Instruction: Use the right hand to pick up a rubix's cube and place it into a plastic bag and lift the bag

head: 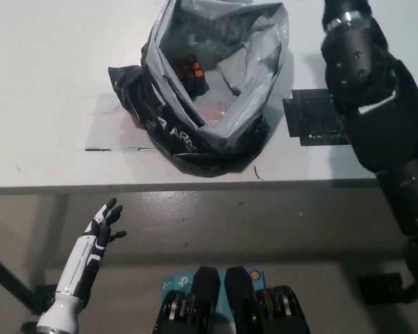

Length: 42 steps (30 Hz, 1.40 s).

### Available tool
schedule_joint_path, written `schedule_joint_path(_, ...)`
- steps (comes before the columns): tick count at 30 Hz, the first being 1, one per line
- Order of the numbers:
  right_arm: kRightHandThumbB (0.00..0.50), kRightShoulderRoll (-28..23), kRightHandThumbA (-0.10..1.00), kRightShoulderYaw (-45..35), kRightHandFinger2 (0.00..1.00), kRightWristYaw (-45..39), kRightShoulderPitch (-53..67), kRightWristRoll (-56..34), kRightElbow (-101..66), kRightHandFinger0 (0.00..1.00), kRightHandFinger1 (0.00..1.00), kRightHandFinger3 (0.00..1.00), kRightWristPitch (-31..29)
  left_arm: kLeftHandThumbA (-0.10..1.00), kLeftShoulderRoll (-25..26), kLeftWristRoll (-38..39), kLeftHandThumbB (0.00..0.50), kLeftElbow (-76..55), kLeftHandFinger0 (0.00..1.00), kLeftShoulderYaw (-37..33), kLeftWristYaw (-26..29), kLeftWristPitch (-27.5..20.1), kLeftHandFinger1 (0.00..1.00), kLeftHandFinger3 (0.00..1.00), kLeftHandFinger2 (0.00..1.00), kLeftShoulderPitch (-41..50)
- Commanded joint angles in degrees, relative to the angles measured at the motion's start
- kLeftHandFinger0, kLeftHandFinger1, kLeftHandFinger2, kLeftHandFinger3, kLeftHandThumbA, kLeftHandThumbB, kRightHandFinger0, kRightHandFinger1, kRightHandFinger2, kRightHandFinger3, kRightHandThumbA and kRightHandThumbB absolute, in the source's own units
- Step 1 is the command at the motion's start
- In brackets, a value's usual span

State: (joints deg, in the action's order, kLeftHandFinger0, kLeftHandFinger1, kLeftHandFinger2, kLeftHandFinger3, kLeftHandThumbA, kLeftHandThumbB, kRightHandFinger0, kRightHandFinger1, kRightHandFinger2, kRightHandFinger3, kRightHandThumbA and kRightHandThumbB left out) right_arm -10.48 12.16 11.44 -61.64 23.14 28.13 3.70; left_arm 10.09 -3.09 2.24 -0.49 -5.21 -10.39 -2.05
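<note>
A black and grey plastic bag [209, 76] stands open on the white table [49, 83]. Inside it, near the bag's left wall, lies the rubix's cube [190, 69], its orange and dark squares showing. My black right arm [369, 97] reaches up along the right side of the picture, apart from the bag; its hand is past the top edge and out of sight. My white left hand [103, 226] rests low at the lower left, below the table's front edge, open with its fingers apart.
A black square patch [312, 117] lies on the table right of the bag, partly under my right arm. The table's front edge [160, 186] crosses the picture below the bag, with grey floor beneath.
</note>
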Motion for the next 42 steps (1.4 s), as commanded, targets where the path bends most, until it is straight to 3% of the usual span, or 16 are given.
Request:
schedule_joint_path(1,0.395,0.12,0.85,-1.22,1.0,2.57,0.58,2.42,1.29,1.0,1.0,1.0,3.08,1.0,0.58,0.69,0.165,-1.34,0.85,0.33,-0.36,-1.3,1.0,1.0,1.0,-0.1)
schedule_joint_path(7,0.379,2.02,0.86,-1.77,1.0,3.83,1.02,1.58,8.23,1.0,1.0,1.0,3.23,1.0,0.5,0.37,0.163,-1.43,0.85,0.32,-0.15,-1.45,1.0,1.0,1.0,-0.18)
schedule_joint_path(11,0.351,3.53,0.79,-3.04,1.0,4.28,0.83,-0.61,13.86,1.0,1.0,1.0,1.17,1.0,0.49,1.0,0.151,-1.45,0.85,0.35,-0.48,-1.54,1.0,1.0,1.0,-0.22)
schedule_joint_path(19,0.411,7.26,0.87,-5.85,1.0,3.39,-0.18,-4.03,21.37,1.0,1.0,1.0,1.99,1.0,0.64,0.39,0.166,-1.58,0.85,0.27,-0.35,-1.51,1.0,1.0,1.0,-0.04)
schedule_joint_path(33,0.392,9.53,0.95,-10.86,1.0,3.42,-0.94,-8.3,25.05,1.0,1.0,1.0,2.47,1.0,0.52,-0.9,0.175,-1.45,0.84,0.26,0.37,-2.02,1.0,1.0,1.0,0.18)
schedule_joint_path(36,0.388,9.48,0.93,-11.13,1.0,3.96,-0.76,-8.39,24.78,1.0,1.0,1.0,3.38,1.0,0.54,-0.73,0.164,-1.57,0.85,0.31,0.28,-1.92,1.0,1.0,1.0,0.19)
schedule_joint_path(40,0.363,9.61,0.89,-12.2,1.0,5.16,-0.88,-9.23,24.96,1.0,1.0,1.0,3.25,1.0,0.55,-0.67,0.187,-1.29,0.86,0.43,0.35,-1.85,1.0,1.0,1.0,0.04)
schedule_joint_path(42,0.377,9.68,0.9,-12.38,1.0,5.59,-0.95,-9.31,24.95,1.0,1.0,1.0,3.13,1.0,0.51,-0.62,0.189,-1.5,0.86,0.45,0.33,-1.52,1.0,1.0,1.0,0.11)
